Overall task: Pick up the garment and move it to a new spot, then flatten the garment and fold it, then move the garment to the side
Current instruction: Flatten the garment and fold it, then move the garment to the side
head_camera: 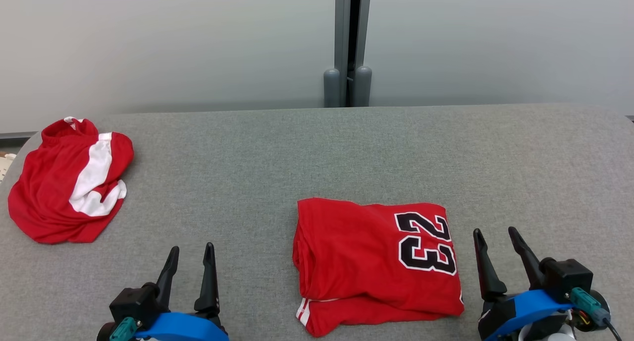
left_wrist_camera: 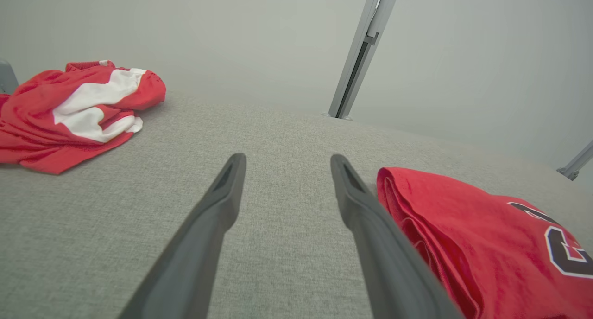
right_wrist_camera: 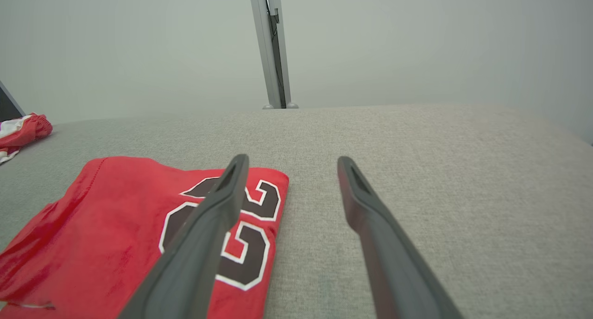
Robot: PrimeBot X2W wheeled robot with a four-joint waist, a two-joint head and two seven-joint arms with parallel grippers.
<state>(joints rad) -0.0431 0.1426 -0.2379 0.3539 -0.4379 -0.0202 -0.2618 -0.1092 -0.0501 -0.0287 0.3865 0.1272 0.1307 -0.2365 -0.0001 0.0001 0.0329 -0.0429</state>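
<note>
Though the red number 23 jersey (head_camera: 376, 261) already lies folded at six o'clock on the grey bench (head_camera: 317, 147), shifting it aside seemingly remains; left gripper (head_camera: 191, 247) and right gripper (head_camera: 494, 230) flank it, fingers spread, empty.

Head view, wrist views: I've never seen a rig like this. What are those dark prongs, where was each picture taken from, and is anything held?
This is a two-armed robot. The wide picture comes from a camera on its head, looking down at a grey padded surface. The dark prongs are fingers of its left end effector and right end effector. The other two pictures come from cameras on each wrist, looking along those fingers. A folded red jersey numbered 23 lies between the arms; a crumpled red and white garment sits at the far left. Both end effectors are open and hold nothing.
</note>
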